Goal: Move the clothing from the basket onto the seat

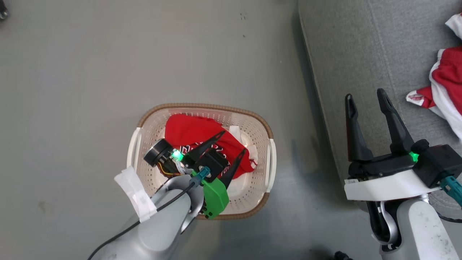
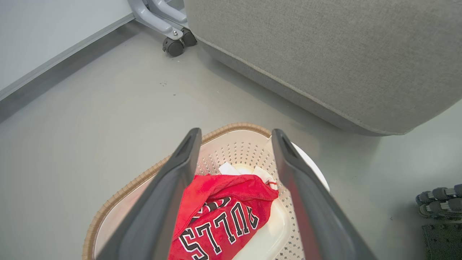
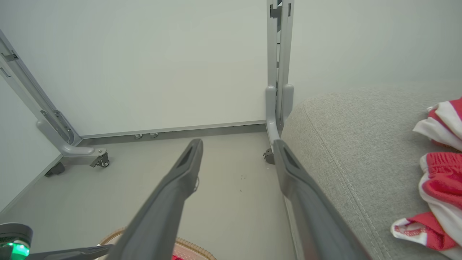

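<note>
over the basket (image 1: 202, 107): left gripper (image 1: 234, 141), fingers wide, empty, above red lettered clothing (image 1: 191, 131) inside. seat (image 1: 361, 54) at 3 o'clock; right gripper (image 1: 364, 94) there, wide, empty. step, likely: reach-in. next calls for: lower, close on bunched fabric.

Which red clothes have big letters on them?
The jersey in the basket, below the left gripper. The clothes on the sofa show white trim, no big letters.
</note>
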Robot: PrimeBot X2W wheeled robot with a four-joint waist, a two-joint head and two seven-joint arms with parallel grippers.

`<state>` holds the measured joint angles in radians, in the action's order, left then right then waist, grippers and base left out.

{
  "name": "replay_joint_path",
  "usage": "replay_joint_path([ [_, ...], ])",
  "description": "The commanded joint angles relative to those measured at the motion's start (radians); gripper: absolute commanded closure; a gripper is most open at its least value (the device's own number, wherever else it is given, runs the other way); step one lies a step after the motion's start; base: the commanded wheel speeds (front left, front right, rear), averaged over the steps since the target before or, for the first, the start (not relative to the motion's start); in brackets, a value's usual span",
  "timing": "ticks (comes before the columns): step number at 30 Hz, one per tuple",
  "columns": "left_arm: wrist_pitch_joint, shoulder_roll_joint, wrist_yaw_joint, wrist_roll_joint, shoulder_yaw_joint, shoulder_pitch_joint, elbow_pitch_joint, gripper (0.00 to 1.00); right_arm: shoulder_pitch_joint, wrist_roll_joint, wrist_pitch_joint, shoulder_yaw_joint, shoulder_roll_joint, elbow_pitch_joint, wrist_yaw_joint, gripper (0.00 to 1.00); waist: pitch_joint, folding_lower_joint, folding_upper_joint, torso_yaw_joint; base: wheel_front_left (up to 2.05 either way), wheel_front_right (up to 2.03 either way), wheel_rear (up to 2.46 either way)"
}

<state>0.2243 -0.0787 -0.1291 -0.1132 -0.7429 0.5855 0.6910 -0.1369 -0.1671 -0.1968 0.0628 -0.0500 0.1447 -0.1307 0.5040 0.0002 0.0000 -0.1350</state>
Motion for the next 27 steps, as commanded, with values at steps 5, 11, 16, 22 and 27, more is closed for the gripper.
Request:
replay_joint_path([
  [5,-0.006,-0.032,-0.003,-0.007,-0.027,0.109,0.092,0.00,-0.056,-0.021,-0.031,0.006,-0.001,0.000,0.000,0.00,0.225,-0.0002,0.0000,-0.052,0.00,0.00,0.00],
  [11,-0.004,-0.056,0.005,-0.009,-0.013,0.188,0.203,0.00,-0.091,-0.055,-0.056,0.033,-0.001,-0.018,0.000,0.00,0.302,-0.0002,0.0000,-0.093,0.00,0.00,0.00],
  [16,-0.006,-0.078,0.021,0.001,-0.012,0.241,0.287,0.00,-0.108,-0.084,-0.067,0.058,-0.001,-0.031,0.000,0.00,0.358,-0.0002,0.0000,-0.128,0.00,0.00,0.00],
  [22,0.001,-0.116,0.037,0.009,-0.012,0.298,0.363,0.00,-0.132,-0.131,-0.069,0.088,0.000,-0.031,0.000,0.00,0.415,-0.0002,0.0000,-0.171,0.00,0.00,0.00],
  [27,0.011,-0.147,0.051,0.009,-0.010,0.342,0.405,0.00,-0.142,-0.171,-0.069,0.112,0.000,-0.025,0.000,0.00,0.450,-0.0002,0.0000,-0.204,0.00,0.00,0.00],
])
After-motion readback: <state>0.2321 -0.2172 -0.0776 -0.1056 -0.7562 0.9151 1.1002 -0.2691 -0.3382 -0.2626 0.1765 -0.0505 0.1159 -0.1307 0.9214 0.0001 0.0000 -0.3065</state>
